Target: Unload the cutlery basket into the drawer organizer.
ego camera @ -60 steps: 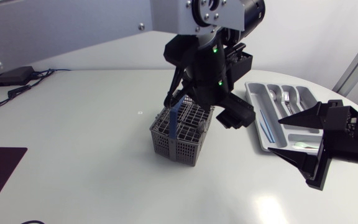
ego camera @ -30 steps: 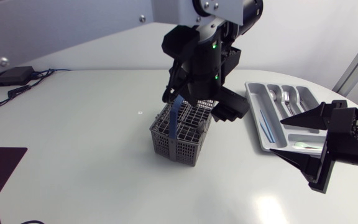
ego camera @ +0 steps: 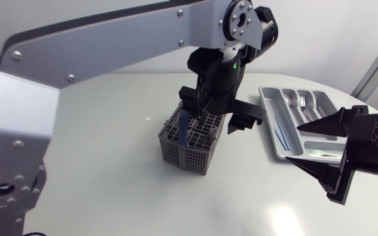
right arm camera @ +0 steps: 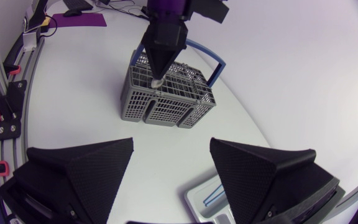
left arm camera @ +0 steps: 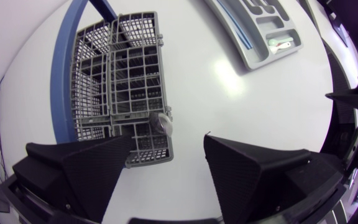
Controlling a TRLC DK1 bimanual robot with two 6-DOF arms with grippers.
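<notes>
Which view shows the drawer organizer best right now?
Head view: the drawer organizer shows nearly whole, compartments open to view, partly behind the right hand. The left wrist view shows part; the right wrist view only a corner.

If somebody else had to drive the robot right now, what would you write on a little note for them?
Left hand: open, empty, just above the cutlery basket, with a round silver cutlery end poking up right ahead of it.
Right hand: open, empty, hanging by the drawer organizer.
Done: some cutlery, a fork among it, already lies in the organizer.
Left: at least that silver piece in the basket; whether more is inside cannot be seen.
</notes>
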